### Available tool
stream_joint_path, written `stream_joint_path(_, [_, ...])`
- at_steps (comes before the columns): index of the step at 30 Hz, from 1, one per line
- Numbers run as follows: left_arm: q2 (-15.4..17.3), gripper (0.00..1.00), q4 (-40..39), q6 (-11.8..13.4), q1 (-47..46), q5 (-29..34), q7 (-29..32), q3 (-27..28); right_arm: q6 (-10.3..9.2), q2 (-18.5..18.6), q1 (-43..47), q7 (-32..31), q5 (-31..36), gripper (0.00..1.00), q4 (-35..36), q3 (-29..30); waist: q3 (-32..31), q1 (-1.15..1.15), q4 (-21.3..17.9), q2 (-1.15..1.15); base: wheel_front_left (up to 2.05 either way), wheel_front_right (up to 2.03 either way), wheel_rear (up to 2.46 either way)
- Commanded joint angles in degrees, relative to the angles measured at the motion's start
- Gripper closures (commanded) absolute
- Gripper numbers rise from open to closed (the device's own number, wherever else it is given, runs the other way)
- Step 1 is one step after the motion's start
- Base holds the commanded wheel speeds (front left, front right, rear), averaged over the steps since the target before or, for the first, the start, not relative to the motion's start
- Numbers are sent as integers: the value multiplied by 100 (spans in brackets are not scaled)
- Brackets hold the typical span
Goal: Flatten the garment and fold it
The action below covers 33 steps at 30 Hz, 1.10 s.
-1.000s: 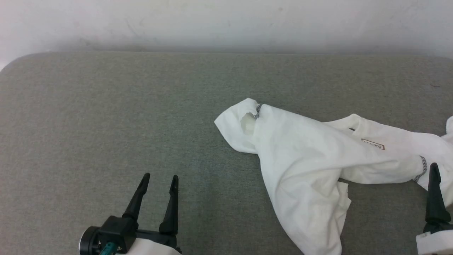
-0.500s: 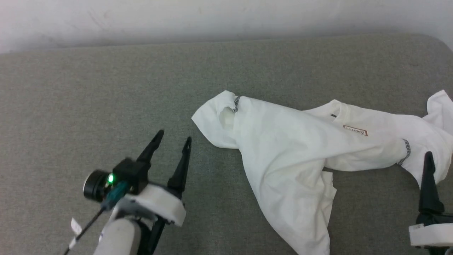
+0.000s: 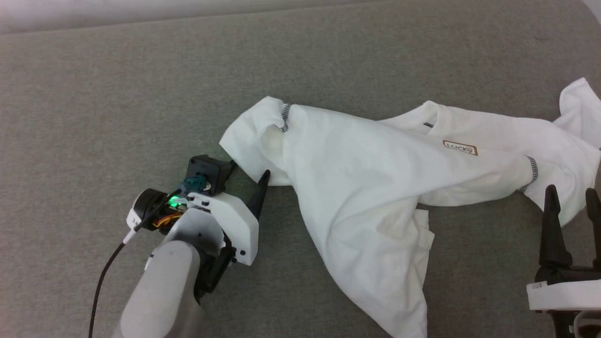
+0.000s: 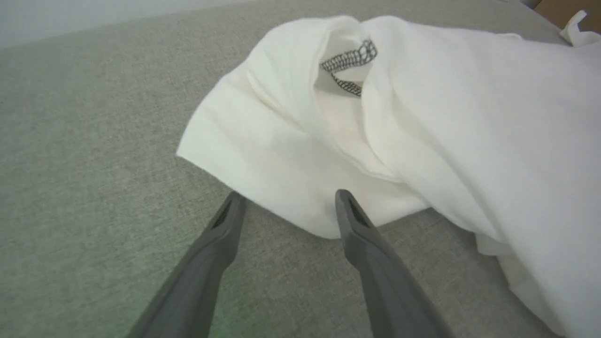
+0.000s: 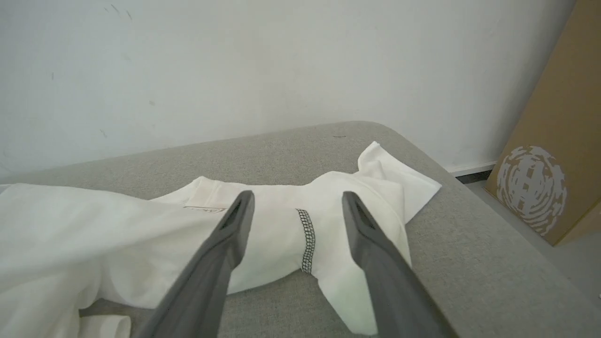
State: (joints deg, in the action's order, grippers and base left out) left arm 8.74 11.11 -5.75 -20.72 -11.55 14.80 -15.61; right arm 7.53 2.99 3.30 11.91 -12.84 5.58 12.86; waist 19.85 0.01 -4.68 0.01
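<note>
Crumpled across centre-right of grey fabric table (image 3: pixel 141 70): white garment (image 3: pixel 366 178), logo (image 3: pixel 460 148) face up, not yet flattened. At its left corner, nr dark stitching (image 3: pixel 284 117): L tool (image 3: pixel 249 170), spread wide, holding nothing; fingertips (image 4: pixel 345 206) right at cloth edge, touching or not, can't tell. At right end, by sleeve seam: R tool (image 3: pixel 571 189), also wide, empty. Beyond table, against wall: cardboard box (image 5: pixel 549 155).

The garment (image 3: pixel 357 178) is soft matt white cloth; the padded surface (image 3: pixel 141 70), coarse grey woven fabric; the box (image 5: pixel 558 117), printed brown cardboard.
</note>
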Motion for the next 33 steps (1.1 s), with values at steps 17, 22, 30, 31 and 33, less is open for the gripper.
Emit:
stream_joint_path(17, [-81, 100, -471, -19, 162, -757, -455, 229, -4, -11, 28, 71, 47, 0, -176, 67, -425, -1, 96, -1, 0, 0, 0])
stream_joint_path(22, [404, 100, -1912, 174, 778, -908, -150, 715, -4, -11, 129, -17, 64, 0, -160, 39, -620, -1, 279, -1, 0, 0, 0])
stream_joint_path(30, [1081, 100, -3056, 538, 2073, -1247, 418, 1813, -4, -11, 187, -45, 24, 0, -180, 46, -523, -1, 450, -1, 0, 0, 0])
stream_joint_path(31, [1109, 100, -2960, 561, 2151, -1231, 350, 1898, -4, -11, 180, -45, 23, 0, -190, 47, -495, -1, 466, -1, 0, 0, 0])
stream_joint_path(33, [1132, 100, -2682, 576, 2230, -1142, 122, 1974, -4, -12, 148, -50, 28, 0, -206, 38, -449, -1, 489, -1, 0, 0, 0])
